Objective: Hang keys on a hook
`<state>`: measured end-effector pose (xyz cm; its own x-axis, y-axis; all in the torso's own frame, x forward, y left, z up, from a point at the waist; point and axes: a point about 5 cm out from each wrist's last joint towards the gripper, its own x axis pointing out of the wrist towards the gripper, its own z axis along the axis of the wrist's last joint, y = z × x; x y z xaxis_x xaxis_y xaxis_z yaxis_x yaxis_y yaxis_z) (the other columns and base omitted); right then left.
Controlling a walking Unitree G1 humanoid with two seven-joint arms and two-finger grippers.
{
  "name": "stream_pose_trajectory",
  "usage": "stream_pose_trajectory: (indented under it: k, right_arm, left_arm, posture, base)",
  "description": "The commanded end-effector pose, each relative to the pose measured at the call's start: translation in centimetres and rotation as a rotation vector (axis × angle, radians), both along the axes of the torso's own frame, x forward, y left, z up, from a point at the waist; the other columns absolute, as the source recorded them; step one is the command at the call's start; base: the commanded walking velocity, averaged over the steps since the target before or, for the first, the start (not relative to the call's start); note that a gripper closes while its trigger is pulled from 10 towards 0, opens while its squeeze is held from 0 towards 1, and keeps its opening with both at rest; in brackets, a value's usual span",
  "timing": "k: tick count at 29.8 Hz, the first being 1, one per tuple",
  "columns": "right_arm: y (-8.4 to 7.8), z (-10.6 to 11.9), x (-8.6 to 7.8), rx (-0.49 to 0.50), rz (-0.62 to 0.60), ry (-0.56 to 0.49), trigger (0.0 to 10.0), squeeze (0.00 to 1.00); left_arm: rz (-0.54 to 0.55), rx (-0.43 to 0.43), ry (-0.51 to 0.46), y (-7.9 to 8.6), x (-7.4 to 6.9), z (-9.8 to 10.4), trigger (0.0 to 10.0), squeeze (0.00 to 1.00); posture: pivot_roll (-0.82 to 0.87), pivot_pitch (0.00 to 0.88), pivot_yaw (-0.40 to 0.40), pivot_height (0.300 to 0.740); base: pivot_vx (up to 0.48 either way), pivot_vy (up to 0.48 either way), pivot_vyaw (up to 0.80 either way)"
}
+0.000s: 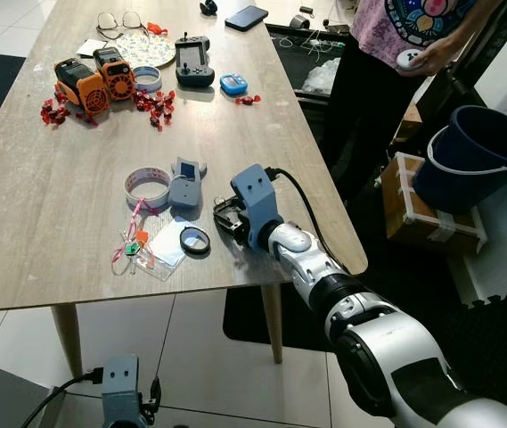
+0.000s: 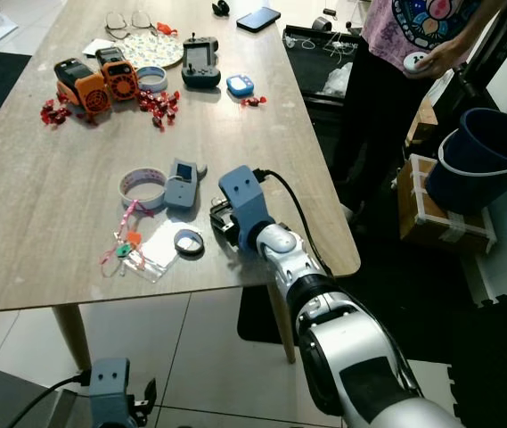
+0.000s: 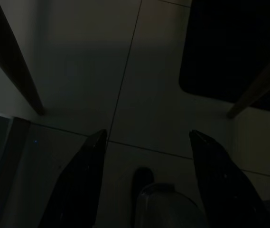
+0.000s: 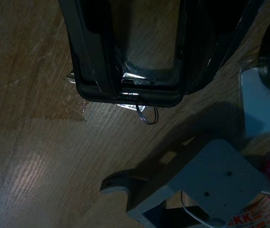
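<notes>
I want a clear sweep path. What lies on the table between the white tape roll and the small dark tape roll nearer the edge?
A grey device lies beside the white tape roll; toward the small dark tape roll lies a clear plastic sleeve, seen in both eye views.

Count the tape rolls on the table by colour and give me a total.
White tape roll with red print: 1
Black tape roll: 1
Blue tape roll: 1
Total: 3

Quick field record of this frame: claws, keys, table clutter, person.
right claw: low over table, fingers at a key ring; grip unclear
left claw: hangs idle below table, open
grey device: beside tape roll
pink-corded keys: near table's front edge
hook: cannot tell
person: standing by table's far right
</notes>
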<state>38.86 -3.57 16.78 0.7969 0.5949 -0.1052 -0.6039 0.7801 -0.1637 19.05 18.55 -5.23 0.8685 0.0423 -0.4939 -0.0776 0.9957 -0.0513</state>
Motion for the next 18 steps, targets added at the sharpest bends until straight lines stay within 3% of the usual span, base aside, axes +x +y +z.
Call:
stream_pose_trajectory:
  k: [1,2,3,6,7,18]
  right_arm:
    - [-0.20,-0.73,-0.09,0.003,-0.008,0.049,10.0,0.00]
    - [-0.19,-0.76,-0.11,0.006,-0.007,0.053,4.3,0.00]
    - [-0.19,-0.80,-0.11,0.010,-0.008,0.058,1.5,0.00]
    - [-0.20,-0.82,-0.12,0.014,-0.008,0.061,1.5,0.00]
    - [-0.21,-0.85,-0.12,0.015,-0.009,0.063,0.0,0.00]
    - [-0.22,-0.94,-0.13,0.030,-0.016,0.074,0.0,0.00]
  left_arm:
    - [0.003,-0.015,0.041,-0.54,-0.95,-0.67,10.0,0.00]
    - [0.003,-0.015,0.042,-0.54,-0.97,-0.68,10.0,0.00]
    - [0.003,-0.015,0.044,-0.54,-0.95,-0.69,10.0,0.00]
    - [0.003,-0.015,0.045,-0.53,-0.95,-0.70,10.0,0.00]
    - [0.003,-0.015,0.046,-0.54,-0.93,-0.70,10.0,0.00]
    - [0.004,-0.011,0.046,-0.43,-0.83,-0.65,10.0,0.00]
  posture:
    - [0.07,0.230,-0.084,0.740]
    - [0.07,0.230,-0.085,0.740]
    - [0.07,0.228,-0.085,0.740]
    - [0.07,0.227,-0.085,0.740]
    - [0.07,0.227,-0.086,0.740]
    - [0.07,0.222,-0.085,0.740]
  base:
    - [0.000,0.000,0.00]
    - [0.000,0.000,0.00]
    - [0.000,0.000,0.00]
    - [0.000,0.000,0.00]
    - [0.000,0.000,0.00]
    - [0.000,0.000,0.00]
